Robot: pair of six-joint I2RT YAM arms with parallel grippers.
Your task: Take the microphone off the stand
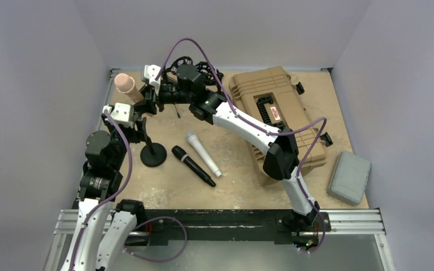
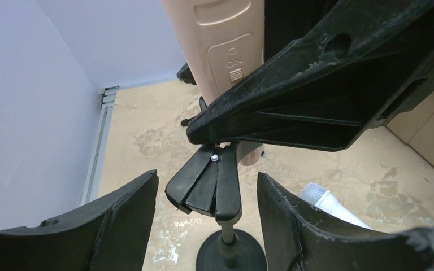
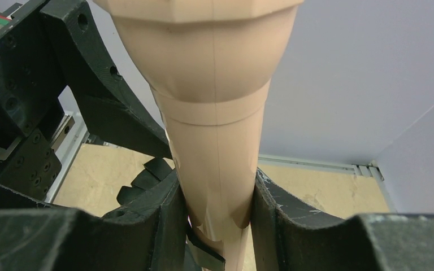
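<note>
A pale pink microphone [image 1: 125,84] stands tilted in the clip of a black stand [image 1: 153,154] at the back left. My right gripper [image 1: 150,100] is shut on its handle; in the right wrist view the two fingers press both sides of the microphone [image 3: 217,113] around the gripper's middle [image 3: 217,217]. My left gripper [image 1: 140,125] is open just below it. In the left wrist view its jaws [image 2: 208,209] stand either side of the stand's clip [image 2: 212,180], apart from it, with the round base [image 2: 231,255] below and the microphone [image 2: 226,51] above.
A white microphone [image 1: 203,153] and a black microphone [image 1: 193,165] lie on the table right of the stand. A tan hard case [image 1: 274,113] lies under the right arm, a grey case [image 1: 349,176] at the right edge, coiled black cable [image 1: 195,63] at the back.
</note>
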